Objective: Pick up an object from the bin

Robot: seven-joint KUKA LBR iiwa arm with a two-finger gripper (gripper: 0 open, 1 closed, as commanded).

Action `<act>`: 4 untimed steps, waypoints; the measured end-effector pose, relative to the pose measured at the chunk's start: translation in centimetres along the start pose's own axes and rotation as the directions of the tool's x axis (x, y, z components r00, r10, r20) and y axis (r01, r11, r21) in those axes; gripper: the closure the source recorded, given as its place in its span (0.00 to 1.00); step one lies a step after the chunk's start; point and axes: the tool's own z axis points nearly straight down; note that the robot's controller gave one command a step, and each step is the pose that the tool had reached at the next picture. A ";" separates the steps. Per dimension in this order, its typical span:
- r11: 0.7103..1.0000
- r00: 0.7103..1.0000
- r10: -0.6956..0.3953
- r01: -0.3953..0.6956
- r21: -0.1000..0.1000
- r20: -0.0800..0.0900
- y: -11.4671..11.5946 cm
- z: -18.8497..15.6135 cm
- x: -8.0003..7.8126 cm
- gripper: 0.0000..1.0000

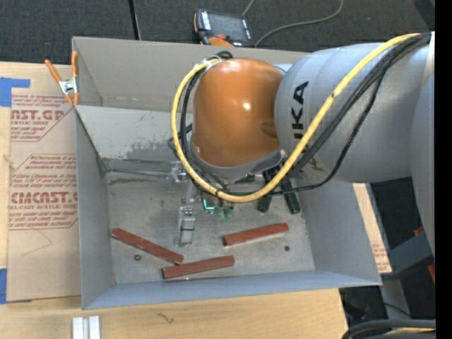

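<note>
My gripper [186, 230] reaches down from under the orange cover to the bin floor, left of the middle. Three flat reddish-brown sticks lie around it. One stick [145, 246] lies slanted at the front left, its right end just below and left of the gripper. A second stick [198, 267] lies along the front wall below the gripper. The third stick [256, 234] lies to the gripper's right, tilted slightly upward. The gripper touches none of them, and nothing shows in it.
The orange cover and the thick grey arm hide the bin's middle and right rear. Two dark green pieces [292, 202] peek out under the arm's edge; whether they are loose I cannot tell. Bare floor shows at the left.
</note>
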 end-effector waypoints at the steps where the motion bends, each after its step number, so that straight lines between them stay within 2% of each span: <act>1: 1.000 1.000 -0.007 0.007 0.001 -0.001 3.6 14.3 1.0 0.00; 2: 1.000 1.000 -0.004 0.004 -0.001 0.006 3.6 13.8 0.7 1.00; 3: 1.000 1.000 0.012 -0.012 -0.004 0.017 1.1 0.7 -1.2 1.00; 4: 1.000 1.000 0.011 -0.011 -0.002 0.008 1.2 1.2 -1.0 0.00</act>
